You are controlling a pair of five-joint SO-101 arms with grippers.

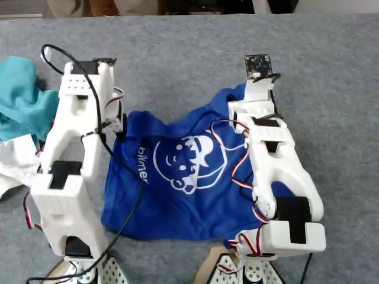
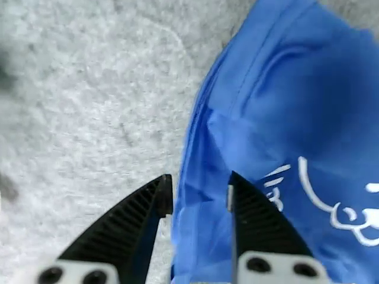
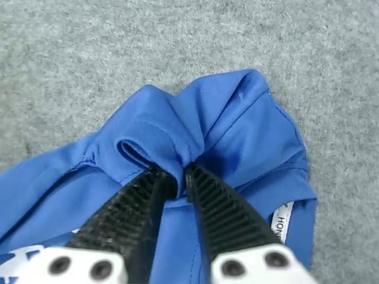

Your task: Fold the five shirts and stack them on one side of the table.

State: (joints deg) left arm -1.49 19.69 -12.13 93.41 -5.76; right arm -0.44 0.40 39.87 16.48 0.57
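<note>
Sideways, blue shirt (image 1: 177, 207), top toward right gripper (image 3: 180, 176)

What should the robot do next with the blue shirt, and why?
Probably the left gripper should close on the blue shirt. Its jaws stand open on either side of the shirt's edge, while the right gripper is shut on a bunched fold of the cloth. With both corners held, the arms could likely lift and fold it.

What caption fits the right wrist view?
Right gripper pinching a bunched fold of the blue shirt on the grey table.
</note>
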